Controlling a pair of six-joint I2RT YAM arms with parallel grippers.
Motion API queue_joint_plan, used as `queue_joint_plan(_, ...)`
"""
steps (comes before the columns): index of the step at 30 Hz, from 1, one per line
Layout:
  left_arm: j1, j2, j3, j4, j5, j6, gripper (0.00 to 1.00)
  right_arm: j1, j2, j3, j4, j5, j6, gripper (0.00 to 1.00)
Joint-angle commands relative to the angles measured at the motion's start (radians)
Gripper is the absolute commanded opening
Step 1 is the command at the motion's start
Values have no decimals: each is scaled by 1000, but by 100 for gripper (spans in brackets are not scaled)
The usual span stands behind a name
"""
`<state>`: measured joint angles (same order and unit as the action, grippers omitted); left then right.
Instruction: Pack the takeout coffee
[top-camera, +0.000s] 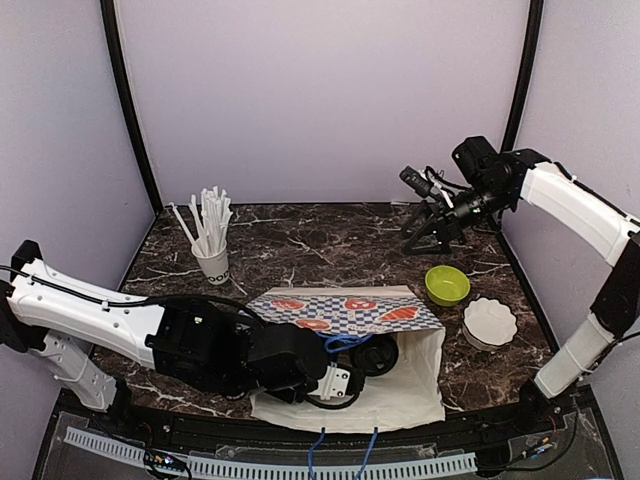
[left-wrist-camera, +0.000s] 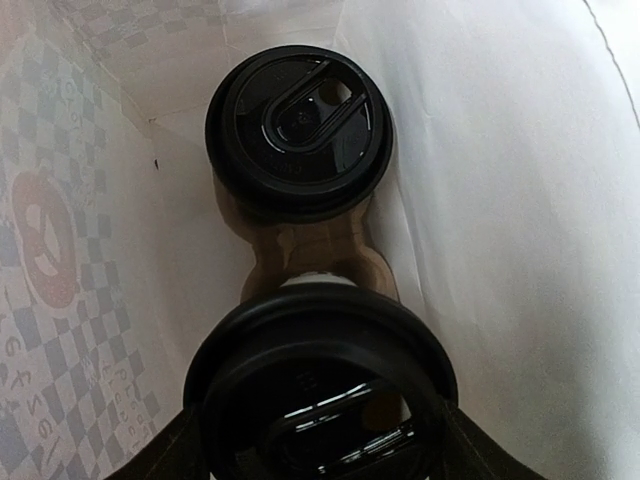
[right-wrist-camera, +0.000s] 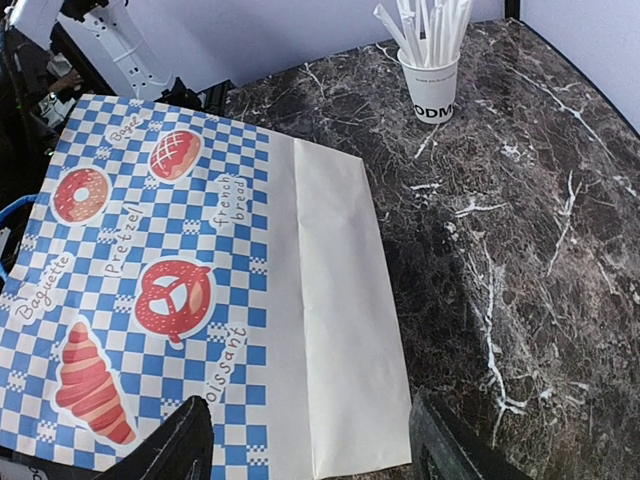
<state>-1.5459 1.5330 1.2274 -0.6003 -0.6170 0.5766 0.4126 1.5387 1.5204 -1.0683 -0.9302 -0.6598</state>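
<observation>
Deep inside the checked bakery paper bag (top-camera: 345, 312), at the near middle of the marble desk (top-camera: 300, 245): both takeout coffees, near cup (left-wrist-camera: 320, 400) and far cup (left-wrist-camera: 298, 130). Black lids squarely toward the left wrist camera, joined by a brown cardboard carrier (left-wrist-camera: 312, 250), close against the white bag wall on one side.

Probably light if empty, noticeably heavier and prone to sloshing if full; no telling which from here. Thin paper walls, stiff enough for a moderate squeeze yet easy to dent. Glossy plastic lids, slippery and apt to pop off, so poor places to pull on. Best taken around the upper cup wall just under the lid rim, or by the carrier's bridge between the cups, and kept level.

On the near left, left arm (top-camera: 100, 315) folded low across the desk, wrist plunged into the bag mouth. At its tip, left gripper (left-wrist-camera: 320, 458) spread wide, one finger either side of the near cup below its lid. Most likely gripping, not merely straddling.

Over the far right corner, right arm (top-camera: 570, 200) raised high, well apart from the bag, camera looking back down at the printed side. Below that camera, right gripper (right-wrist-camera: 315, 450) wide open, nothing between its fingers.
</observation>
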Motion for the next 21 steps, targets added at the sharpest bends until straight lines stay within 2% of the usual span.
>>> queue_joint_plan(1,13,-36,-16,-38,43,38,34,8,41,31,37,15,53,67)
queue_joint_plan(13,62,-2,-41,27,-25,132,33,8,28,26,38,27,64,67)
queue_joint_plan(21,107,3,-50,94,6,153,34,3,44,34,43,40,70,67)
